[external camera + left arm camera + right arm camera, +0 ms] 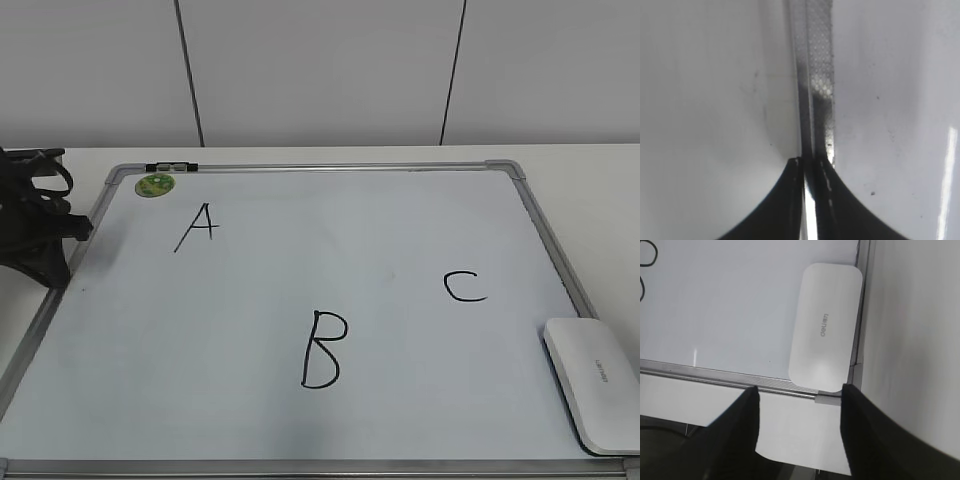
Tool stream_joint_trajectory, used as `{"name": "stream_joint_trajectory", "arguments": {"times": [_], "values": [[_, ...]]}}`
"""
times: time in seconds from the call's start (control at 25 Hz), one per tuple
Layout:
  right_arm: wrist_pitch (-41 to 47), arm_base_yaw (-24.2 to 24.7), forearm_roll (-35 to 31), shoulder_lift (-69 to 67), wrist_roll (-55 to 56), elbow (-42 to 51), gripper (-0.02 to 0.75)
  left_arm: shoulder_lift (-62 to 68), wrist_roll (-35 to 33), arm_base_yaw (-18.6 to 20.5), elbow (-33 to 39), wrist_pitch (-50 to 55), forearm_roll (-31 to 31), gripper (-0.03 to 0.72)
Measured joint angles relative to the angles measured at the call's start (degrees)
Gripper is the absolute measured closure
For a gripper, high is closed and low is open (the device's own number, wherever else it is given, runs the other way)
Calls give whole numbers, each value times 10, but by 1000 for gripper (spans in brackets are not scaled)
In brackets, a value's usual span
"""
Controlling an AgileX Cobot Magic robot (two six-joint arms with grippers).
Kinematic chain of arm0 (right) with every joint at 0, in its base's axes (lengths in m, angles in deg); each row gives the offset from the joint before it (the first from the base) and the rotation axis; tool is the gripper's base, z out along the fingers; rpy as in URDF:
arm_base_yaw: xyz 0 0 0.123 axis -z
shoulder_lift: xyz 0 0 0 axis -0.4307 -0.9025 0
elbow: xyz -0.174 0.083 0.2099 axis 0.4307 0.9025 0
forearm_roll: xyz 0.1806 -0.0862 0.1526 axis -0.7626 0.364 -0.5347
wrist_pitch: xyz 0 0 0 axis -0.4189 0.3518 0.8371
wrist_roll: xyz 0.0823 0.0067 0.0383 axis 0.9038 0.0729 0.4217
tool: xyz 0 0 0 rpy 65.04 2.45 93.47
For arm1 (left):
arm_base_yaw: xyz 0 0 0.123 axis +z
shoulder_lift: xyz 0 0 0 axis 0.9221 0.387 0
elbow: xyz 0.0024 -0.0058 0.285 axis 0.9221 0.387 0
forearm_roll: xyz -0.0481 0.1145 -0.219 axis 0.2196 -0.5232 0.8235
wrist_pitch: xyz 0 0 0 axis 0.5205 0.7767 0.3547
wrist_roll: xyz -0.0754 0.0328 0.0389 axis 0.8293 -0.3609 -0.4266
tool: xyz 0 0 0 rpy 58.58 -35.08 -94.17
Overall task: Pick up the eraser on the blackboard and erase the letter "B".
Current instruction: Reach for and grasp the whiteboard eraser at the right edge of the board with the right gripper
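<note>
The blackboard [250,300] is a white board with a silver frame lying flat on the table. A black "B" [323,350] is drawn at its lower middle. The white eraser [595,382] lies at the board's lower right corner; in the right wrist view the eraser [825,329] lies just beyond my open, empty right gripper [800,392], which hangs over the table in front of the board's frame. My left gripper [812,162] is shut and empty over the board's left frame strip [817,90]; the left arm [35,225] shows at the exterior view's left edge.
A black "A" [198,227] and a black "C" [464,286] are also on the board. A round green magnet [155,185] and a dark clip [172,167] sit at the top left frame. The white table [600,190] surrounds the board; a wall stands behind.
</note>
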Motion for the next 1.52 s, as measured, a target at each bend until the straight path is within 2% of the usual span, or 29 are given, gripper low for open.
{"name": "stream_joint_trajectory", "arguments": {"times": [0.2, 0.76, 0.92, 1.04, 1.16, 1.28, 1.32, 1.52], "values": [[13, 0, 0, -80, 6, -31, 332, 0, 0, 0, -1, 1, 1, 676], [-14, -2, 25, -173, 57, -39, 334, 0, 0, 0, -1, 2, 1, 676], [-14, -47, 37, -180, 74, -47, 334, 0, 0, 0, -1, 2, 1, 676], [-17, -82, 86, -184, 125, -60, 331, 0, 0, 0, -1, 3, 1, 677], [-24, -86, 112, -186, 143, -61, 263, 0, 0, 0, -1, 4, 1, 677], [-28, -86, 115, -189, 147, -61, 121, 0, 0, 0, -2, 4, 1, 677], [-29, -86, 115, -193, 147, -61, 97, 0, 0, 0, -2, 4, 1, 677], [-38, -86, 115, -225, 148, -61, 76, 0, 0, 0, -2, 4, 0, 677]]}}
